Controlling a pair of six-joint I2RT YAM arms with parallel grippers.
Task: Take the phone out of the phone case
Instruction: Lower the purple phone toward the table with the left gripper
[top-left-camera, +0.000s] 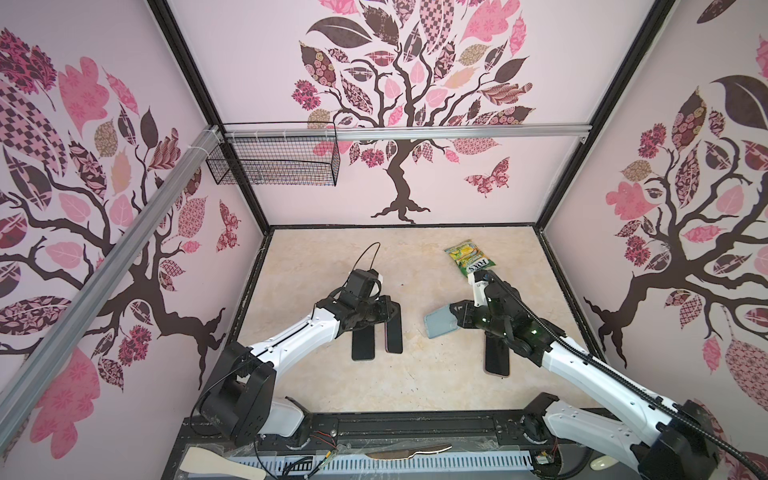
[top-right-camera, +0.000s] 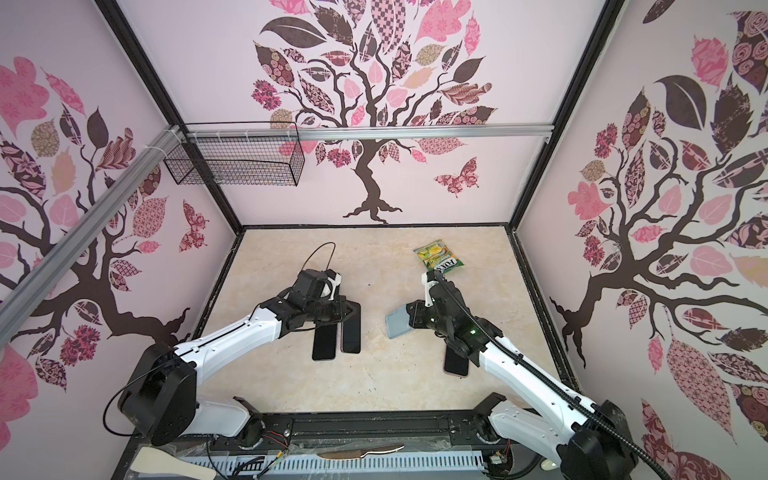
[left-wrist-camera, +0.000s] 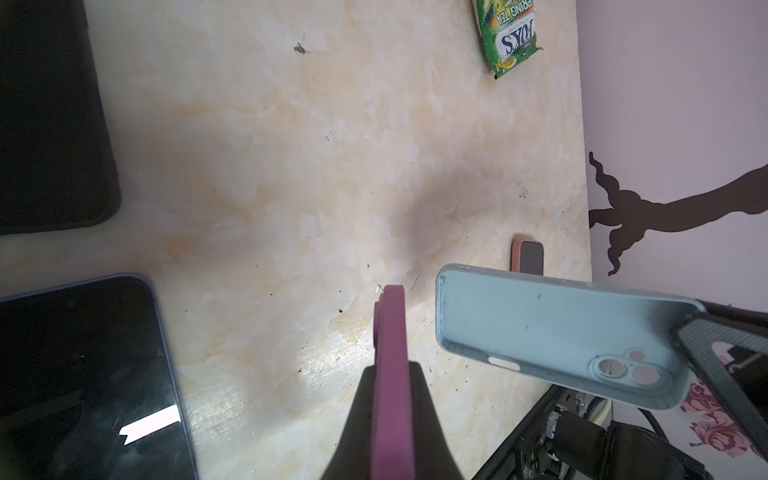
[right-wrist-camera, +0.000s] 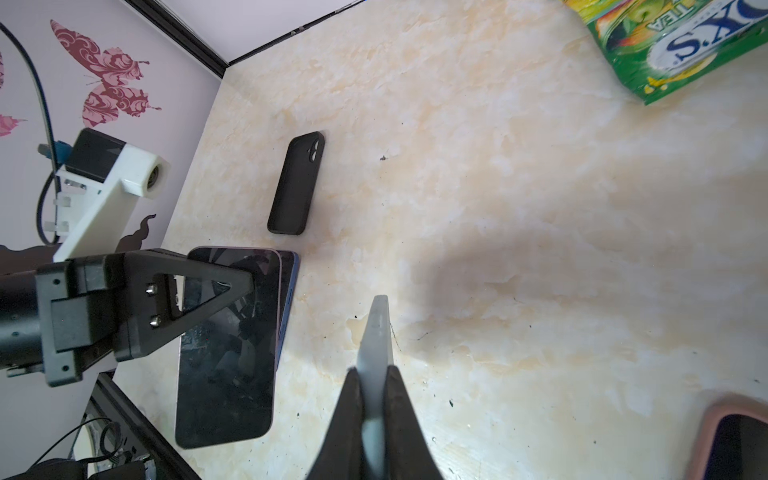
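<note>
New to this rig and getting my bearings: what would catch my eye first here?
The right gripper pinches an empty light-blue phone case above the right half of the table, while the left gripper clamps a pink-edged phone at centre-left, close by a blue-edged phone lying flat. A green candy bag lies at the back right, and pink tree wallpaper covers all three walls.

Illumination is bright, diffuse and even in all four views. In both top views wide-angle distortion splays the enclosure frame (top-left-camera: 183, 62) outward, and the arms cast faint, soft shadows on the counter (top-left-camera: 332, 395). In the left wrist view a white glare patch sits on the phone (left-wrist-camera: 83, 374), and the black case (left-wrist-camera: 45, 124) is cut off by the picture's edge. In the right wrist view a broad soft shadow crosses the counter.
</note>
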